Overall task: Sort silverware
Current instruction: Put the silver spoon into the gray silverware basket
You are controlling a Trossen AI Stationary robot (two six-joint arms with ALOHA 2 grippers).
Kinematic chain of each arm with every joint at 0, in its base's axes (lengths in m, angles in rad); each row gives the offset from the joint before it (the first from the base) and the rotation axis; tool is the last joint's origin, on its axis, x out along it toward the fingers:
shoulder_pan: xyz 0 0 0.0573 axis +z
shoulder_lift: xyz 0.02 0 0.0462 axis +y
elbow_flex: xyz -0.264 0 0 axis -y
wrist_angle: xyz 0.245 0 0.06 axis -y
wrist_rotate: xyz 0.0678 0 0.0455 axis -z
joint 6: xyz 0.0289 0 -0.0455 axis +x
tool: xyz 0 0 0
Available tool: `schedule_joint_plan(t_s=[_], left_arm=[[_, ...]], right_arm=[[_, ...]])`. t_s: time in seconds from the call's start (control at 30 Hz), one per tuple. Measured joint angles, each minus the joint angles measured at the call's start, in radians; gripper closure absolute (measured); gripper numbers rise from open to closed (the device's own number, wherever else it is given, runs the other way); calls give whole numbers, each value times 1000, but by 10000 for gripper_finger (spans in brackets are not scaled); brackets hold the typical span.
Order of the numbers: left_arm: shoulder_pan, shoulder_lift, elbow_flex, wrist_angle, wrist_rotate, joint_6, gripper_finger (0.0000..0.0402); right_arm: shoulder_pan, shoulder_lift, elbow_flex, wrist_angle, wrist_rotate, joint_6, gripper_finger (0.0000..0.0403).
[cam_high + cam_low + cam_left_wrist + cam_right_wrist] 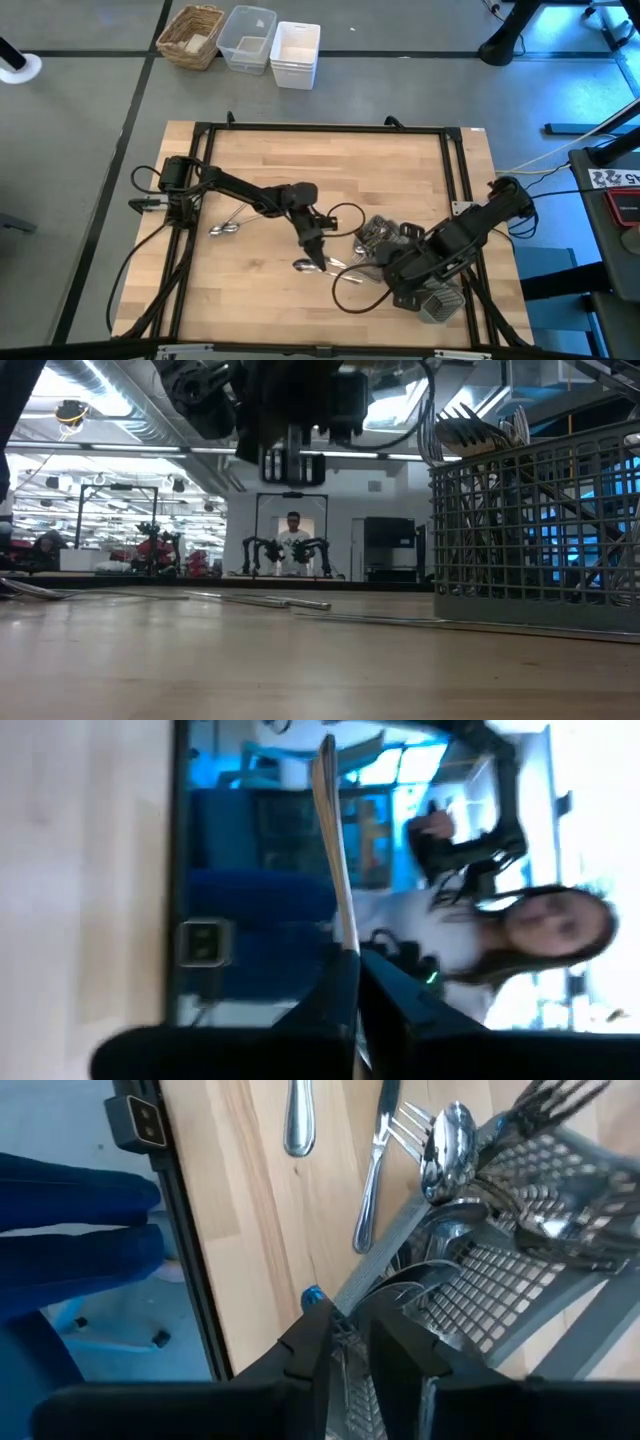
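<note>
The right tool (345, 1345) is seen held part open above the grey caddy (520, 1290), which stands upright on the table (400, 170) at its right side. Forks and spoons (450, 1150) are held inside, heads pointing out of its mouth. The left tool (355, 970) is closed on a thin flat piece of silverware (335, 850), apparently a knife, whose long axis runs straight out from the fingertips. Loose spoons (228, 228) lie farther left. Each piece is judged light, rigid and slippery; the handle's middle is recommended for gripping.
</note>
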Motion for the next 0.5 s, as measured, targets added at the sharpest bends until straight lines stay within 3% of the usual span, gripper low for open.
schedule_joint_plan(t_s=[0.2, 0.5], left_arm=[[-1, -1, 0, 202, -82, -339, 401], [-1, -1, 0, 230, -332, -608, 401]], right_arm=[[0, -52, 0, -1, 39, -48, 336], [-1, -134, 0, -1, 108, -118, 336]])
